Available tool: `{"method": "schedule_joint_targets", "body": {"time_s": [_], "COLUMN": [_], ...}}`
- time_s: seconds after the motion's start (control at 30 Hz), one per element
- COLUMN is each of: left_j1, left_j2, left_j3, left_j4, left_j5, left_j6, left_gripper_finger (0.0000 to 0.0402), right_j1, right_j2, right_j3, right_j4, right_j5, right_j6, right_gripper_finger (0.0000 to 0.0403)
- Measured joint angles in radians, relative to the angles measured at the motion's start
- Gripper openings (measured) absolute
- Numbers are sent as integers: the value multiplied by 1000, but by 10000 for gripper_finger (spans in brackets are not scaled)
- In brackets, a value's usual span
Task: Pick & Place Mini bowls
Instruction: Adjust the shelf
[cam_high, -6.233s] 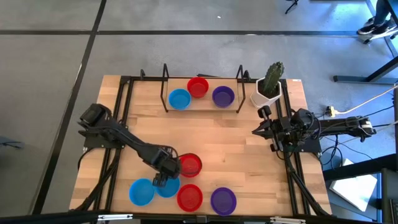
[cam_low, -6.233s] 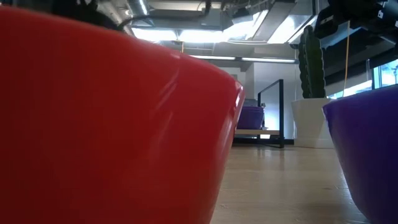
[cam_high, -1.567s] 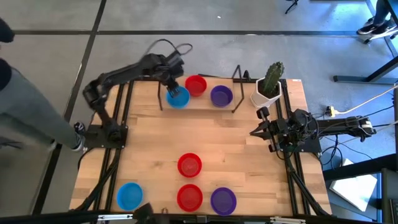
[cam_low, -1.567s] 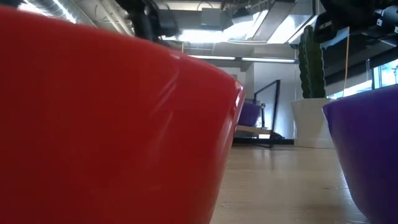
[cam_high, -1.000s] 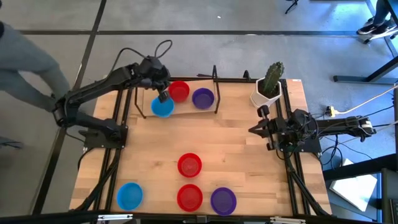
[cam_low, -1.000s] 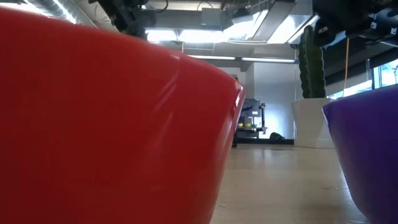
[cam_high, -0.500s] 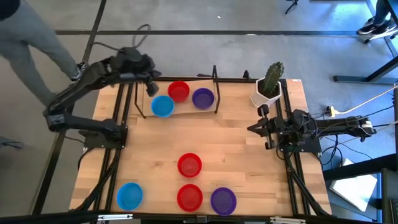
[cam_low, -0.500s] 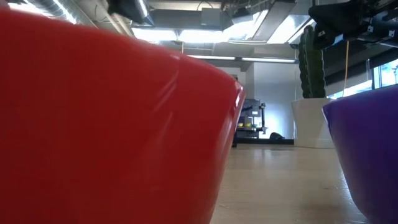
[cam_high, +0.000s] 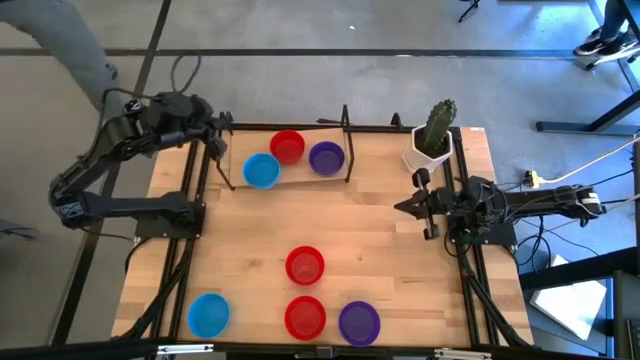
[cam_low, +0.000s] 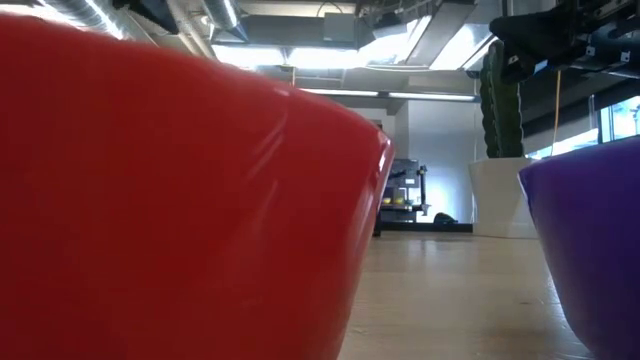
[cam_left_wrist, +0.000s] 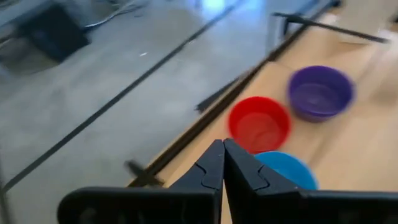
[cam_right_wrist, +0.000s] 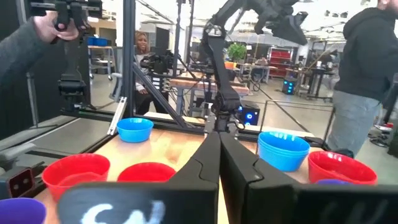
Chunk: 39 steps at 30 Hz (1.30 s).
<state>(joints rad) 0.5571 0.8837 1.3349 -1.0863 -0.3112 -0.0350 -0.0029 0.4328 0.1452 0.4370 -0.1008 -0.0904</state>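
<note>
Looking straight down, I see the left end effector (cam_high: 212, 127) raised over the tabletop's (cam_high: 400, 240) far-left corner, fingers together, carrying nothing. Right end effector (cam_high: 402, 207) waits at the right edge, fingers together, also empty. Blue (cam_high: 262, 171), red (cam_high: 287, 146) and purple (cam_high: 326, 157) mini bowls sit at the far side; four more (cam_high: 305, 266) lie nearer. The right wrist view shows people (cam_right_wrist: 360, 74) beyond, and a stacked blue bowl (cam_right_wrist: 283, 149).

Three mini bowls (cam_high: 287, 146) (blue, red, purple) sit at the far edge, four nearer.
</note>
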Motion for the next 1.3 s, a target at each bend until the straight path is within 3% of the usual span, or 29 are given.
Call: {"method": "schedule_joint_targets", "body": {"time_s": [0.37, 0.5, 0.77, 1.0, 1.3], "left_j1": [0, 0, 1, 1, 1], "left_j2": [34, 34, 14, 0, -12], "left_j3": [-19, -132, -349, -388, -396], "left_j4": [-254, -294, -294, -271, -258], "left_j5": [-181, -200, -296, -293, -246], "left_j6": [-194, -261, -368, -375, -363], "left_gripper_finger": [2, 1, 2, 1, 2], "right_j1": [0, 0, -16, -132, -279], "right_j2": [62, 145, 384, 598, 739], "right_j3": [0, 27, 141, 263, 337], "right_j4": [13, 11, -4, -17, -16], "right_j5": [30, 58, 241, 391, 400], "right_j6": [18, 23, 35, 60, 65], "right_gripper_finger": [4, 3, 2, 2, 3]}}
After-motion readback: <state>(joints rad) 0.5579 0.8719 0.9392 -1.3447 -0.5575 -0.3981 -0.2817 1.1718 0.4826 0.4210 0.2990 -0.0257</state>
